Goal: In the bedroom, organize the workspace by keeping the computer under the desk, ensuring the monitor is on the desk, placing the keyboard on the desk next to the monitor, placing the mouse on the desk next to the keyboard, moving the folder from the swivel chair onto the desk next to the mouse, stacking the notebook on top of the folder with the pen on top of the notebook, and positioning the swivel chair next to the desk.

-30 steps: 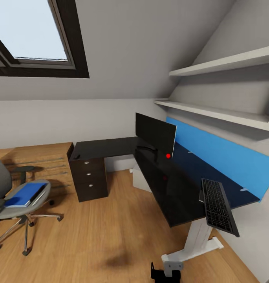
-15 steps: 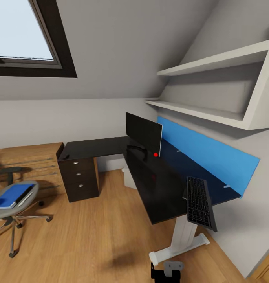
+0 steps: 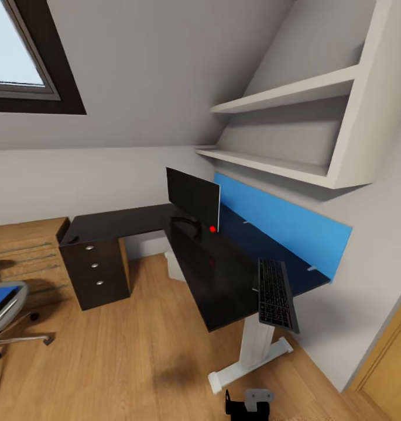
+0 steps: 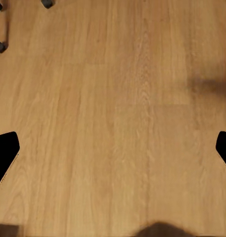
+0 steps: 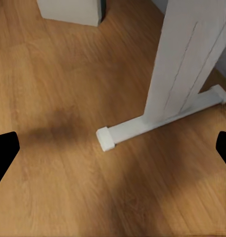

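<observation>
Now the view has swung right; both arms' fingers (image 4: 5,153) (image 5: 4,155) spread wide, empty.

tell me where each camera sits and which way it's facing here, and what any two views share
Head view: on the robot's head, looking forward and down at the desk, monitor and keyboard; a dark robot part shows at the bottom edge.
Left wrist view: near the left gripper, facing down at the wood floor; dark fingertips at both sides.
Right wrist view: near the right gripper, facing down at the white desk leg; fingertips at both sides.
Shared: head and right wrist views both show that leg.
</observation>
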Available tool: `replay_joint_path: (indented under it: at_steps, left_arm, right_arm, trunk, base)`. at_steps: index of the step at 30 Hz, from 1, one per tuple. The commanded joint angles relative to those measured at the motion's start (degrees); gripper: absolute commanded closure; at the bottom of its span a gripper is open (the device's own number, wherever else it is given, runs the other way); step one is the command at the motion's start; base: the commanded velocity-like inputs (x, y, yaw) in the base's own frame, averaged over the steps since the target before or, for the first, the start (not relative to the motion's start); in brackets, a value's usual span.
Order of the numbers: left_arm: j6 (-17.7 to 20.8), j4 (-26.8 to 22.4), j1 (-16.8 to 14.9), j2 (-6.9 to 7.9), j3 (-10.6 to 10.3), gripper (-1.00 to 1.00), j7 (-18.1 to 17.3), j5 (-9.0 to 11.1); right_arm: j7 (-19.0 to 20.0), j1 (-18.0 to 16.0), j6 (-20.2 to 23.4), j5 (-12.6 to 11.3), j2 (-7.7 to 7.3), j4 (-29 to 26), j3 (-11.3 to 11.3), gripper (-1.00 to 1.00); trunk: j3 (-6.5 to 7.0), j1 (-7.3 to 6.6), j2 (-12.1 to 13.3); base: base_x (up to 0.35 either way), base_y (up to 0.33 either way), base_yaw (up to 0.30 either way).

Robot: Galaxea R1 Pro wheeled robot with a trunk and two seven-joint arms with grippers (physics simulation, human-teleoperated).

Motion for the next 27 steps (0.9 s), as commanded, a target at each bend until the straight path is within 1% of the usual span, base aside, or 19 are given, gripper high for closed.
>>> replay_joint_path:
  at_steps: [1,5,12,21,27]
  left_arm:
    - [-0.28,-0.36,-0.02,-0.04,0.32,-1.00,0.00,0.13]
    - [-0.44,-1.24,-0.02,-0.01,0.93,-1.00,0.01,0.86]
    - [-0.33,-1.59,-0.02,0.00,1.21,-1.00,0.06,1.31]
    - [-0.30,-1.66,-0.02,-0.11,1.26,-1.00,0.27,1.47]
    - [-0.31,-1.67,-0.02,-0.10,1.26,-1.00,0.34,1.48]
  right_arm:
    - [-0.42,-0.06,-0.07,-0.21,0.00,-0.04,0.48,-1.00]
    - [-0.42,-0.06,-0.07,-0.22,0.00,-0.04,0.48,-1.00]
    - [-0.40,-0.06,-0.07,-0.55,-0.07,-0.04,0.41,-1.00]
    - [-0.33,-0.06,-0.07,-1.71,-0.09,-0.04,0.39,-1.00]
    - [-0.34,-0.06,-0.08,-1.70,-0.16,0.01,0.46,-1.00]
  trunk:
    - [-0.08,0.01,-0.06]
    - [-0.08,0.01,-0.06]
    - [-1.34,1.55,-2.87]
    - [-2.96,3.52,-6.48]
    - [-4.03,4.84,-8.89]
  base:
    - [0.000,-0.001,-0.291]
    - [0.000,0.000,-0.293]
    - [0.000,0.000,-0.296]
    - [-0.007,0.000,-0.296]
    - [-0.263,-0.001,-0.110]
